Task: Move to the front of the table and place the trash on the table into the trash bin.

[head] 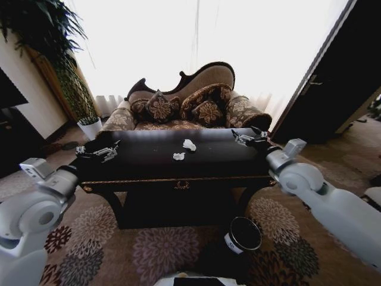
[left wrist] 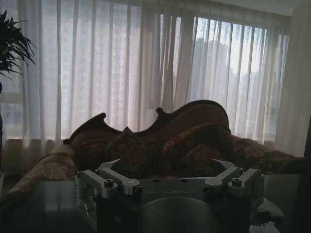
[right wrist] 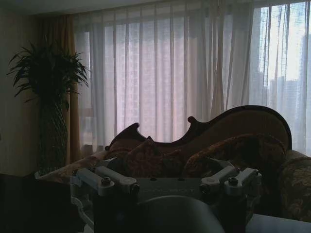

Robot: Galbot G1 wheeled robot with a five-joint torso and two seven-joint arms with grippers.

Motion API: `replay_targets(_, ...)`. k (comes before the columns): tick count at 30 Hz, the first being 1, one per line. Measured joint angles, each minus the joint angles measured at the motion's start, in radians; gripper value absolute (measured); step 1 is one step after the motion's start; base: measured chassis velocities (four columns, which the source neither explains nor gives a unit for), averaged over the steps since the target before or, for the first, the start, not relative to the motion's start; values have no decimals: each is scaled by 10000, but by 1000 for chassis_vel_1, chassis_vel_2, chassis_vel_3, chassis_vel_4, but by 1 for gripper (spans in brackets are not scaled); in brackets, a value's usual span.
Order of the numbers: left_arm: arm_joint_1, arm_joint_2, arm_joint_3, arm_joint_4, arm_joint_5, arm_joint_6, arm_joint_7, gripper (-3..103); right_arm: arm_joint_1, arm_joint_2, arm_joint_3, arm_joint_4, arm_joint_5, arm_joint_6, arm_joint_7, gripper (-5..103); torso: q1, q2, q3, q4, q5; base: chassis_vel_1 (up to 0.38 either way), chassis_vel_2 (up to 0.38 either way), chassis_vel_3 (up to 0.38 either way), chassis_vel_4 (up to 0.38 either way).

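Table (head: pixel 149 161) lies long side-to-side; both grippers, left (head: pixel 110 154) and right (head: pixel 243 138), spread wide.

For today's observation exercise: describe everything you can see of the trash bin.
The trash bin is a small black cylinder with a pale rim and a white label on its side. It stands upright and open-topped on the flowered carpet, before the table, near its right front leg, apart from both grippers.
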Motion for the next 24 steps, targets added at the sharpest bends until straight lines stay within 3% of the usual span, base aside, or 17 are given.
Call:
replay_targets(2,49,-42,-1,-14,47,0,9,100,790,170,-793,-297,-6,-146,-273,100,0,0,0,1,-4,0,0,0,0)
replay_targets(4,58,-47,-1,-15,54,0,11,100,877,190,-883,-328,-6,-171,-306,100,0,0,0,0,0,0,0,0,0)
replay_targets(7,112,-103,-33,-21,123,0,29,100,2690,657,-2586,-939,16,-978,-786,100,0,0,-1,-3,-2,0,0,0,0)
replay_targets(9,112,-120,-33,-24,125,0,37,100,2964,755,-2851,-1033,14,-1089,-816,100,-1,0,-1,-2,-1,0,0,0,0)
replay_targets(13,157,-282,-23,-12,218,1,45,100,4474,1634,-4382,-1842,-159,-1901,-840,100,0,0,0,1,-1,0,0,0,0)
replay_targets(15,159,-297,-18,-5,232,2,47,100,4625,1764,-4567,-1983,-195,-1987,-839,100,0,-1,1,1,3,0,0,0,0)
replay_targets(18,247,-403,-70,10,292,2,58,100,5456,2533,-5482,-2817,-244,-2678,-917,100,-1,0,0,-1,0,0,0,0,0)
replay_targets(24,221,-464,-70,27,329,1,68,100,6140,3149,-6355,-3699,-542,-3113,-1231,100,0,0,0,2,-1,0,0,0,0)
